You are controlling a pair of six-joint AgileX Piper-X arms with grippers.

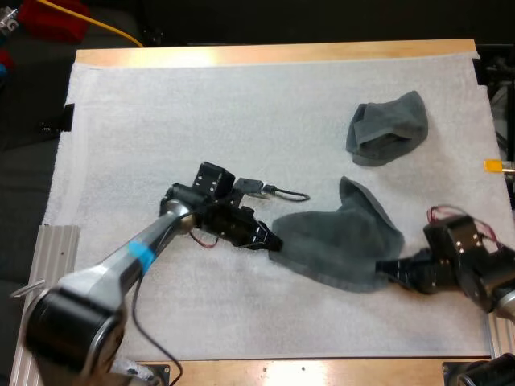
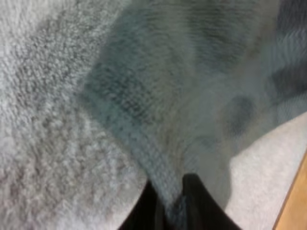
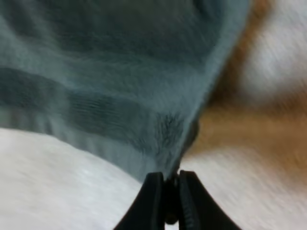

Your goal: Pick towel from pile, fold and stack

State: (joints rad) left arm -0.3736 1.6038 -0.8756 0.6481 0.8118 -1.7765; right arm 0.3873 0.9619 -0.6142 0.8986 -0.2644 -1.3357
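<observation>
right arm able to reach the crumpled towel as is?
Probably not yet: right gripper is shut on the near towel. Path over the mat to the crumpled towel looks free.

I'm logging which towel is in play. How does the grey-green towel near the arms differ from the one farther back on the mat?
The near grey-green cloth towel is pinched at opposite edges by the left pincer and right pincer; the far grey-green cloth towel lies untouched. The near one is spread wide; the far one is bunched into a smaller heap. Both share the colour but only the far one rests on the white mat.
</observation>
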